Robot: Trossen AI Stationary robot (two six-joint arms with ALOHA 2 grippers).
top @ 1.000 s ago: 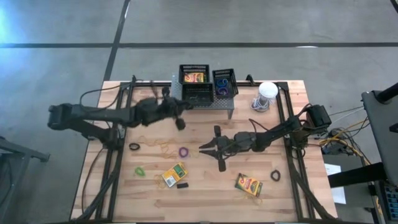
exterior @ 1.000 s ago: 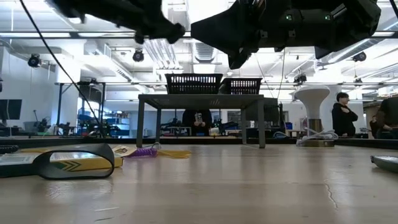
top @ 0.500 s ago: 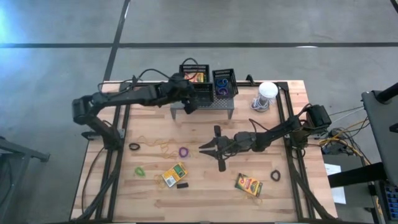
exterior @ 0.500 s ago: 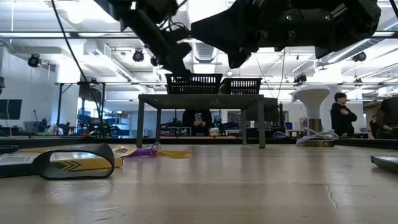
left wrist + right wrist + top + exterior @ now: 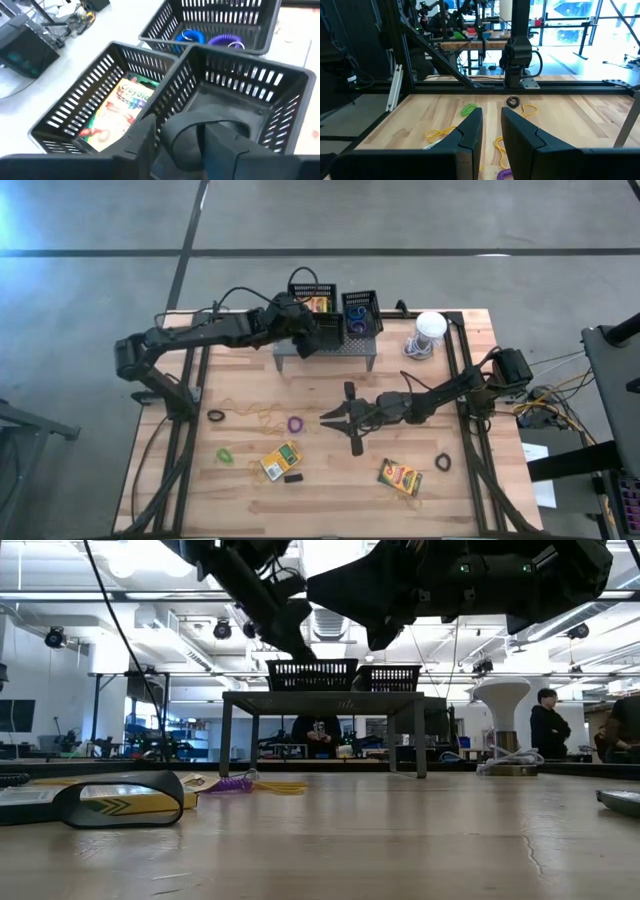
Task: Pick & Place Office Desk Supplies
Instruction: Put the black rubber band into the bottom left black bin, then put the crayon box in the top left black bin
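Three black lattice baskets stand on the grey shelf (image 5: 335, 348) at the table's far edge. One (image 5: 95, 117) holds a crayon box (image 5: 122, 107), another (image 5: 220, 22) holds blue and purple bands. My left gripper (image 5: 185, 145) hangs open over the third basket (image 5: 260, 100), with a black loop (image 5: 187, 131) between its fingers. My right gripper (image 5: 326, 418) hovers over the table's middle, its fingers a narrow gap apart with nothing between them. On the table lie crayon boxes (image 5: 281, 461) (image 5: 400, 477), a purple band (image 5: 295, 423), yellow bands (image 5: 262, 417) and a tiny black block (image 5: 293, 477). My left gripper has its fingers (image 5: 227, 147) on either side of the black loop (image 5: 175, 142), pointing down into the basket. I cannot tell whether they touch the loop.
A white round object (image 5: 428, 330) with a coiled cord stands at the far right. A green band (image 5: 225, 454) and black bands (image 5: 216, 416) (image 5: 443, 462) lie on the wood. Dark frame rails (image 5: 180, 430) run along both sides of the table.
My left gripper has gone from over the table's left middle toward the far edge and down, and now hangs over the baskets on the shelf. My right arm has kept still.
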